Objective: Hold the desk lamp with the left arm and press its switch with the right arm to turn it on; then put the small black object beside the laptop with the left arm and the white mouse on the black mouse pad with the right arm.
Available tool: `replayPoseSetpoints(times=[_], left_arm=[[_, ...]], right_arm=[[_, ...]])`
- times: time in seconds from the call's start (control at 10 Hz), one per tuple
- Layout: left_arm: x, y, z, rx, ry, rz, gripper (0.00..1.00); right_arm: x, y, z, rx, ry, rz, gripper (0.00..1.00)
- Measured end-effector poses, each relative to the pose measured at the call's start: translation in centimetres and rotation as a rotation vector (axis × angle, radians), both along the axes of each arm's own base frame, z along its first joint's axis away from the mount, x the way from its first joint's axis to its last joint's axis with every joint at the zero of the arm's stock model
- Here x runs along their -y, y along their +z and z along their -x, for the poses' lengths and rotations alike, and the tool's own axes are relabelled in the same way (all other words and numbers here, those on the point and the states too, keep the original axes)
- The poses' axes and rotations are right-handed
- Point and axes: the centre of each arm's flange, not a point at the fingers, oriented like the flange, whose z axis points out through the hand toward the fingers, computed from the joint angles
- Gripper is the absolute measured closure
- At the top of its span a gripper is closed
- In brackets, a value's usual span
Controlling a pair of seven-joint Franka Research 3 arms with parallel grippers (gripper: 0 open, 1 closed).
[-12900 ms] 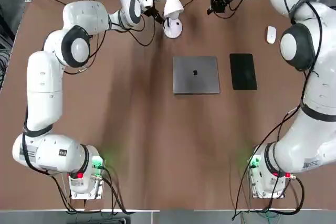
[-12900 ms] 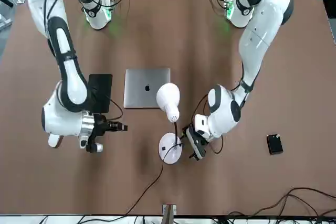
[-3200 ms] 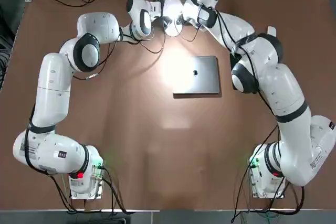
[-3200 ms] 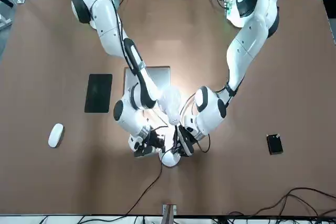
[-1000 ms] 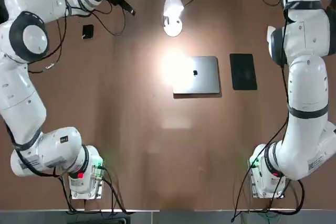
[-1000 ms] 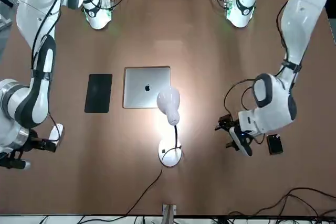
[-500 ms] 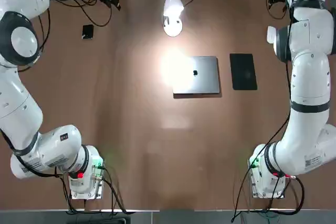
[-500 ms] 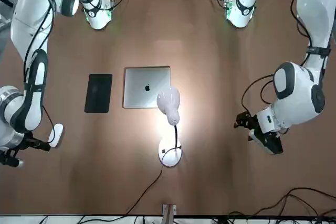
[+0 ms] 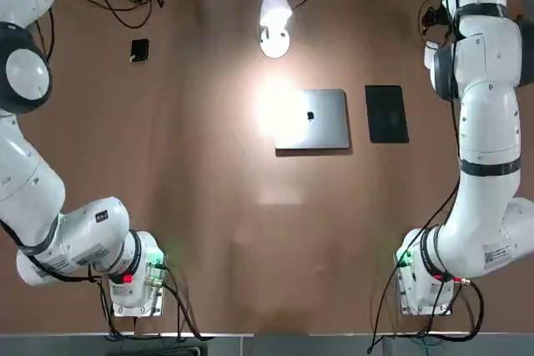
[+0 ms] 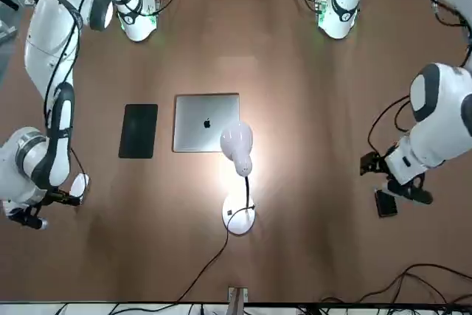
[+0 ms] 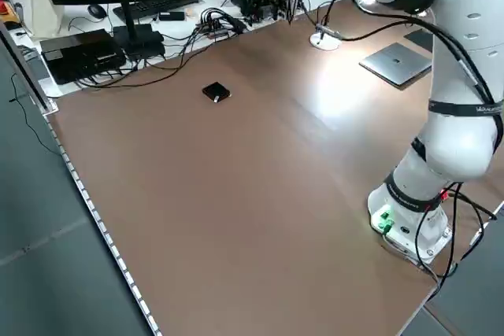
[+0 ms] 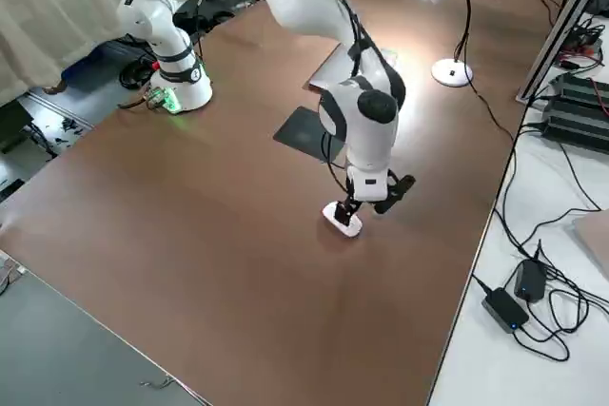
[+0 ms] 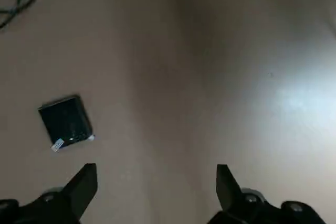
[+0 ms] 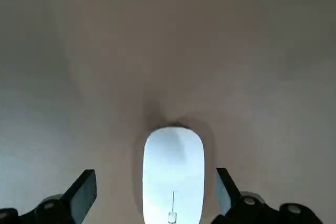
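**Lamp lit, both grippers spread over their targets**

The desk lamp shines onto the laptop, the black mouse pad just beside it. The white mouse lies between the right gripper's spread fingers, ungrasped. The small black object sits beside the left gripper, also spread and empty.

You see a white lamp, silver-grey laptop, black pad, white mouse and black block on your brown table.
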Motion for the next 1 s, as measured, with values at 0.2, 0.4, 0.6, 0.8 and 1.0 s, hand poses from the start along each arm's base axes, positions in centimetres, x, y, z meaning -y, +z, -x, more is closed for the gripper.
replayPoseSetpoints(times=[0.2, 0.4, 0.6, 0.8, 1.0], left_arm=[[-3.7, -1.5, 0.0, -0.027, 0.078, -0.007, 0.00], [-7.0, -4.5, -0.1, -0.045, 0.130, -0.015, 0.00], [-11.0, -8.9, -0.2, -0.013, 0.193, -0.034, 0.00], [-13.3, -13.6, -0.6, 0.006, 0.218, -0.077, 0.00], [-12.7, -17.5, -1.2, 0.004, 0.227, -0.101, 0.00]], right_arm=[[0.5, -1.1, 0.8, -0.014, -0.014, 0.003, 0.00], [0.9, -2.0, 1.6, -0.023, -0.016, 0.006, 0.00], [0.7, -2.8, 1.9, -0.035, -0.009, -0.007, 0.00], [0.4, -3.3, 2.1, -0.041, -0.007, -0.014, 0.00], [0.2, -3.6, 2.1, -0.044, -0.005, -0.017, 0.02]])
